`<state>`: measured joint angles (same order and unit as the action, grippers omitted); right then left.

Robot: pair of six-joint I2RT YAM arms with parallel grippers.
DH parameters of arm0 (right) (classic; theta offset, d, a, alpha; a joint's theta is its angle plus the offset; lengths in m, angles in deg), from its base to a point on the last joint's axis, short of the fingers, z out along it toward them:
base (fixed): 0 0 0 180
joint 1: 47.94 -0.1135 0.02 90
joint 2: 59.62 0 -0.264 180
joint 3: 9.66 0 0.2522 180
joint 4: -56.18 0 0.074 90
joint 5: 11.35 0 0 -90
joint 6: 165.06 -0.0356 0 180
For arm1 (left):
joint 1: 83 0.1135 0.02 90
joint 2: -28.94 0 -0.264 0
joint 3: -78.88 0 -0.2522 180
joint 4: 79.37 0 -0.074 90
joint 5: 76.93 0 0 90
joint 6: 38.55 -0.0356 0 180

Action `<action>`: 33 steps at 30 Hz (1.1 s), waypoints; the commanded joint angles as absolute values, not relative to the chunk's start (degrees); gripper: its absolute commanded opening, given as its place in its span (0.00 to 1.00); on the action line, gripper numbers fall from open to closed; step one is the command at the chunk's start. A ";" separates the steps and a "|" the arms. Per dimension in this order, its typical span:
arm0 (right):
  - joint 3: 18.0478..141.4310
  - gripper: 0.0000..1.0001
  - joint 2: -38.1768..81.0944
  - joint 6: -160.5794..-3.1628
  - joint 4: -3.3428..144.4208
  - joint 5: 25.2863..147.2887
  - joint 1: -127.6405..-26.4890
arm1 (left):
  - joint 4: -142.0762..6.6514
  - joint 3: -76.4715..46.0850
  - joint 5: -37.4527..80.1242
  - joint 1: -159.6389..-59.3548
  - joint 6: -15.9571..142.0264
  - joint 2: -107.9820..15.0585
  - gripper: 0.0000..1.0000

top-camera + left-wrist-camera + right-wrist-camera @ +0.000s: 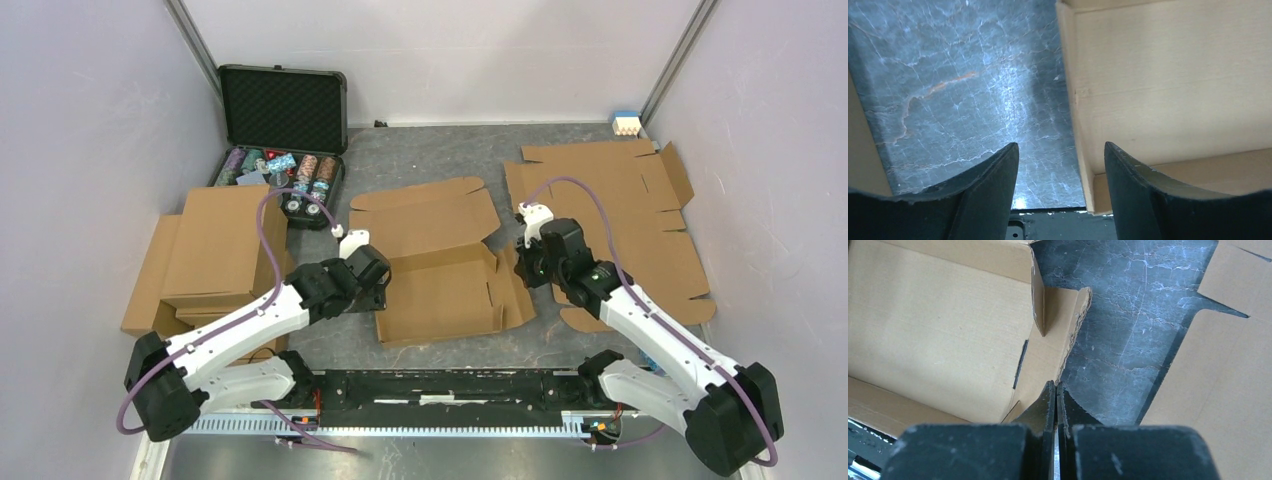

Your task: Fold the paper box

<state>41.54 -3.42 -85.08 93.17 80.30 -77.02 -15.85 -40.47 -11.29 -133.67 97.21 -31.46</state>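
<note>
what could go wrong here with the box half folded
1. The left end effector is open and grips nothing. The paper box's left wall sits nearer one finger, so closing may shove the box rather than pinch it.
2. The right end effector is shut, its tip at the side flap's edge. A push could slide the unheld box or slip off over the table.
</note>
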 commanded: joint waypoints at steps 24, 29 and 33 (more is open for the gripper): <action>42.64 0.05 1.31 -95.79 82.31 95.82 -77.26 | -29.13 -44.55 -2.24 -130.11 94.45 -37.25 0.12; 41.99 0.35 3.21 -94.02 82.86 97.05 -77.29 | -28.96 -44.84 -2.65 -130.11 94.26 -36.83 0.12; 41.17 0.39 3.73 -92.21 82.42 99.31 -77.34 | -28.59 -44.97 -3.11 -130.11 94.17 -36.12 0.13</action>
<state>42.23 3.29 -94.13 84.38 95.73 -77.08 -26.80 -45.56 -3.74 -130.22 95.33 -37.69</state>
